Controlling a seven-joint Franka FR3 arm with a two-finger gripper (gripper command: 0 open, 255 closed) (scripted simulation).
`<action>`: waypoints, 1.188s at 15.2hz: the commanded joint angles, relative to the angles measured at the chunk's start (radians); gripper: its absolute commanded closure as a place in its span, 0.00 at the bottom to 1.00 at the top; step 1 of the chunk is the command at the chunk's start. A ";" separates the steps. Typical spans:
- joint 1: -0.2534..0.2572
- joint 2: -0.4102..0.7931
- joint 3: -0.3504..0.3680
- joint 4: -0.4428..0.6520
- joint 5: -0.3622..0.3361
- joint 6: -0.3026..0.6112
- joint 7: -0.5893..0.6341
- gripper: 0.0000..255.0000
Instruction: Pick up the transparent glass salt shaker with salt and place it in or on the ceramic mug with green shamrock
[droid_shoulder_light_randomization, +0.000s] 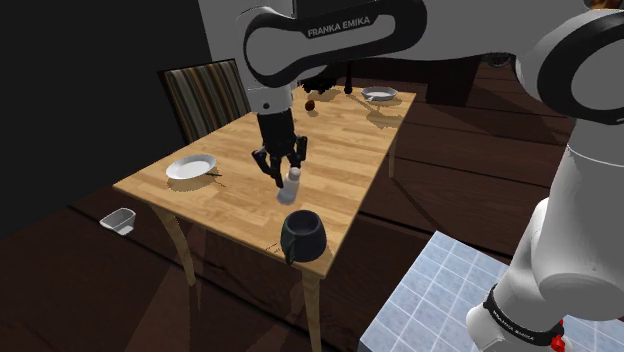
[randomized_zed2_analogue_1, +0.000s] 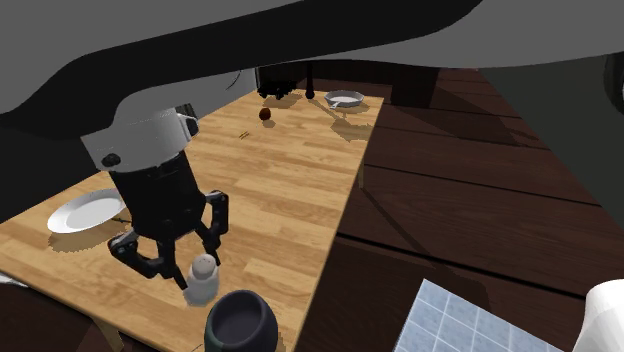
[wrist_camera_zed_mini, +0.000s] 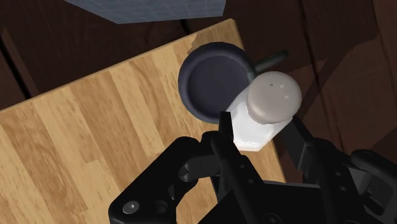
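Salt shaker (wrist_camera_zed_mini: 262, 114) tight between fingers (wrist_camera_zed_mini: 224, 125)

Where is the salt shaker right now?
In the shoulder view, the salt shaker is clasped in the gripper, beside the dark mug at the near end of the table.

Whitish salt shaker (wrist_camera_zed_mini: 270, 102) with grey cap, clasped by end effector (wrist_camera_zed_mini: 262, 130), just beside upright dark mug (wrist_camera_zed_mini: 213, 79)

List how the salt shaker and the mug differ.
The salt shaker is pale with a grey cap; the mug is dark. The salt shaker is narrow and closed on top; the mug is wide, open, with a handle. The gripper clasps the salt shaker; the mug stands free. Both are near the table edge.
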 joint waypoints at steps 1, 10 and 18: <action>0.003 0.002 0.002 -0.023 0.000 0.025 0.003 1.00; 0.003 0.014 0.001 -0.128 -0.001 0.142 -0.007 1.00; 0.004 0.025 0.001 -0.168 -0.002 0.192 -0.010 1.00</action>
